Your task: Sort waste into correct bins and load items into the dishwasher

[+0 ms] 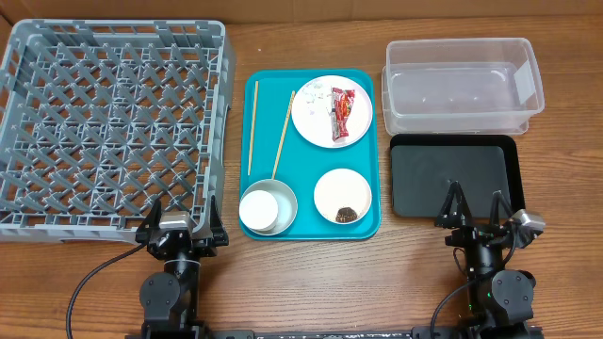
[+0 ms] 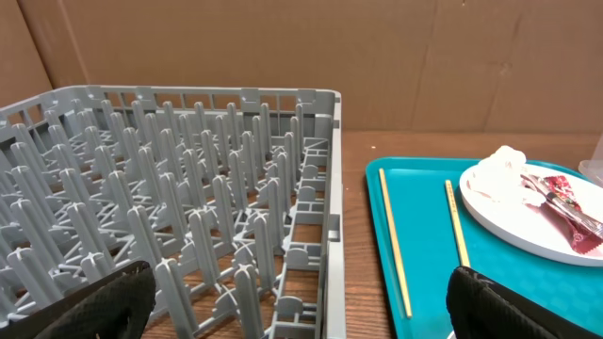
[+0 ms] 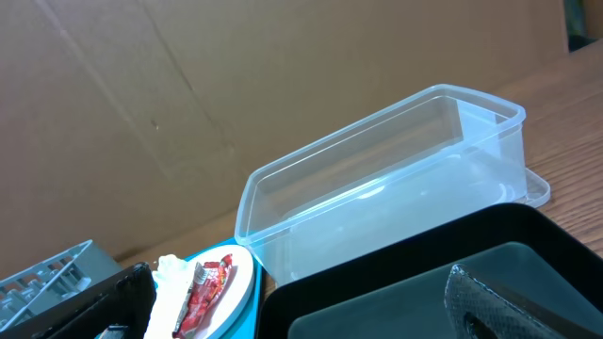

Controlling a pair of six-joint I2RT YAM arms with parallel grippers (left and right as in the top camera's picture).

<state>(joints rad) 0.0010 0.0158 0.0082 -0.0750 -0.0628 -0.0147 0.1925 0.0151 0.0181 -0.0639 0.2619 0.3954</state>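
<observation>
Chopsticks (image 1: 252, 132) lie on teal tray (image 1: 303, 158), long axes running front to back.

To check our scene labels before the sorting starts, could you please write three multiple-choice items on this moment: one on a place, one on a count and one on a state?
1. Where does the red wrapper lie?
A. on the white plate
B. in the clear tub
C. in the dish rack

2. How many chopsticks lie on the teal tray?
A. one
B. two
C. four

3. How do the left tool and the right tool stand?
A. both shut on nothing
B. left one shut on a chopstick
C. both open, holding nothing

Answers:
1 A: the wrapper rests across the plate.
2 B: two thin sticks lie on the tray's left part.
3 C: each tool's fingers are spread with nothing between them.
</observation>
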